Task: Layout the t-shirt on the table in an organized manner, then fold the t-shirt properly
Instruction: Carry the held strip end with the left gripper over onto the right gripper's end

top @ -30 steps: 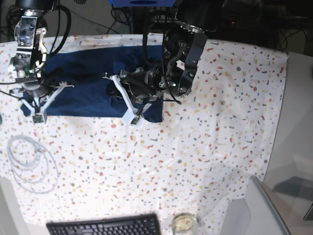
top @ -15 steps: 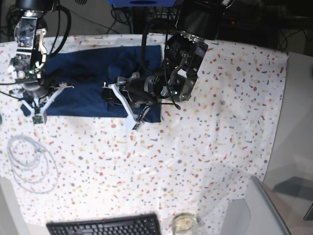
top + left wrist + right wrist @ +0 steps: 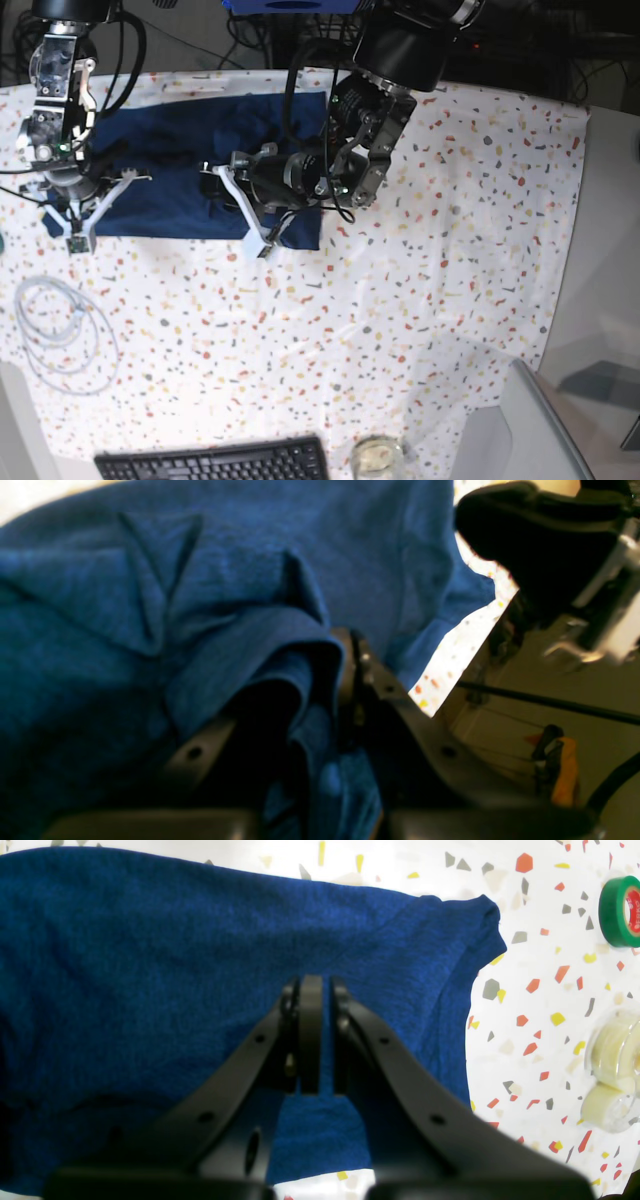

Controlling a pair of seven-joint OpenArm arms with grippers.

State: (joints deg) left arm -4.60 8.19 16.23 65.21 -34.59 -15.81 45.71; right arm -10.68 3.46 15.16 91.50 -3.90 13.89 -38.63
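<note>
the table (image 3: 420, 280) carries the t-shirt (image 3: 170, 160), a long navy band whose length runs from one gripper across to the other. the left gripper (image 3: 235, 205) is pinching a raised fold (image 3: 280, 645) of cloth, the rest of the shirt spreading away beyond its fingertips toward the other arm. the right gripper (image 3: 85, 215) sits over the opposite end, its fingers (image 3: 311, 1035) pressed together above the fabric, gripping nothing that shows. the left looks placed to carry its fold along that length.
</note>
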